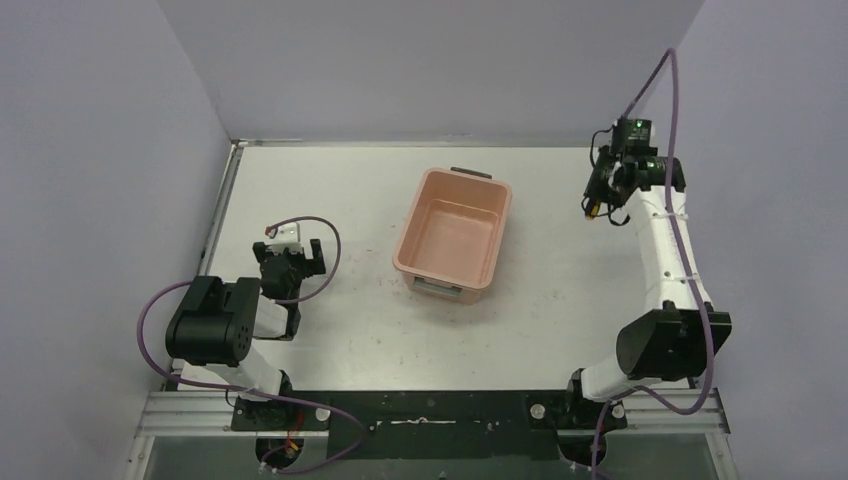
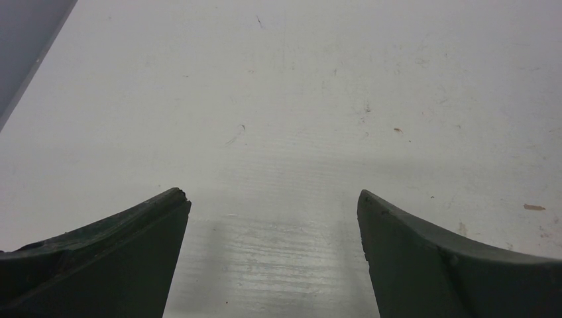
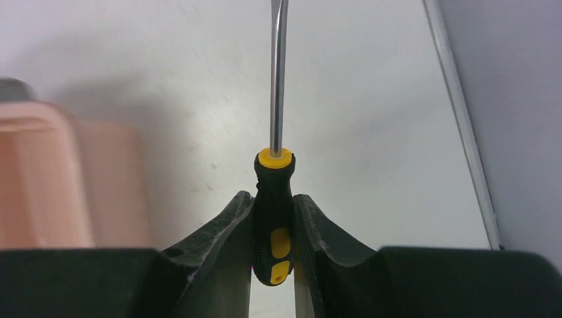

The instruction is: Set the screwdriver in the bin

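Now | right fingers (image 3: 215, 235) clamp screwdriver (image 3: 274, 212) | left fingers (image 2: 126, 248) spread | bin (image 1: 450, 235) apart

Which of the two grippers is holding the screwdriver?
The right gripper, shut on the screwdriver by its black-and-yellow handle; the left gripper is open and empty.
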Motion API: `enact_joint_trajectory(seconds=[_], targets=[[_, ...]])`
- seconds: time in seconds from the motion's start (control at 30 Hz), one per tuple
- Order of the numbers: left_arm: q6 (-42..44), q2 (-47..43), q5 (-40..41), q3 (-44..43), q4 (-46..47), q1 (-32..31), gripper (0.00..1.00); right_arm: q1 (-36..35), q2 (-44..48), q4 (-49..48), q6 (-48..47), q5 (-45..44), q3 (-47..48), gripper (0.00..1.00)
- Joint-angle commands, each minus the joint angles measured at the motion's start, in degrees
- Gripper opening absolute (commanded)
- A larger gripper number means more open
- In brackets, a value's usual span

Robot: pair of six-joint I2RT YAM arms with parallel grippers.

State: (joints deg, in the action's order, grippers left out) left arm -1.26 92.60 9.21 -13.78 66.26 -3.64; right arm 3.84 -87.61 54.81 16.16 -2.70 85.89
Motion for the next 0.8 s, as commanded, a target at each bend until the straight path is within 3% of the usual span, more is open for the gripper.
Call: enact_joint_trajectory(seconds=[0.0, 0.13, 0.3, 0.53, 0.77], targets=[[-0.37, -0.30, 0.34, -0.81, 3.00, 0.04, 0.97, -8.56, 2.27, 8.48, 5.45, -3.62, 15.85, 0.00], [-0.33, -0.29, 0.36, -0.81, 3.02, 0.04, 0.97, -23.05, -2.03, 7.25, 11.92, -7.82, 25.18, 0.00], [-0.38, -0.31, 0.35, -0.81, 3.00, 0.04, 0.97, -36.29, -8.63, 1.21, 16.45, -9.19, 21.66, 0.00], [-0.44, -0.26, 0.34, -0.81, 3.01, 0.04, 0.97, -41.05, -16.65, -7.95, 19.67, -6.80, 7.35, 0.00], [-0.34, -0.24, 0.30, -0.81, 3.00, 0.04, 0.97, -41.92, -24.81, -12.85, 20.69, -4.61, 2.33, 0.00]])
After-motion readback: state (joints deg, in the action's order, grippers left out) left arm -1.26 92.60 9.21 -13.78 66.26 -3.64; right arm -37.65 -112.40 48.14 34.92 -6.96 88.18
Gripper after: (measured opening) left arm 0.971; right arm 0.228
